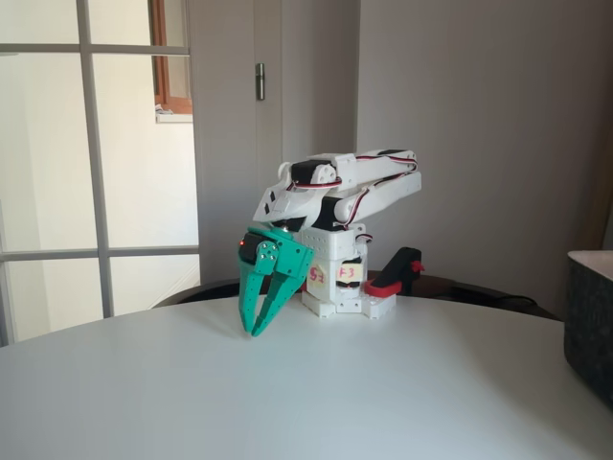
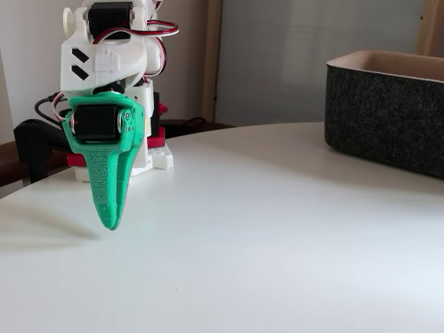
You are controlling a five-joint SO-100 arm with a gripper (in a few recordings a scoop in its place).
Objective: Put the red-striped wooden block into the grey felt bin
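Observation:
My green gripper point(image 1: 255, 331) hangs from the folded white arm point(image 1: 350, 182), pointing down just above the white table point(image 1: 316, 402). Its two fingers meet at the tips and nothing is between them. In the other fixed view the gripper point(image 2: 109, 223) is seen from the side, at the left. The grey felt bin point(image 2: 388, 118) stands at the right on the table, far from the gripper; one corner of the bin point(image 1: 589, 316) shows at the right edge. The red-striped wooden block is out of view.
The arm's white base point(image 1: 335, 283) is fixed at the table's far edge with a red and black clamp point(image 1: 395, 276). A glass door point(image 1: 96, 163) and a wall stand behind. Bare round tabletop point(image 2: 263, 236) stretches between gripper and bin.

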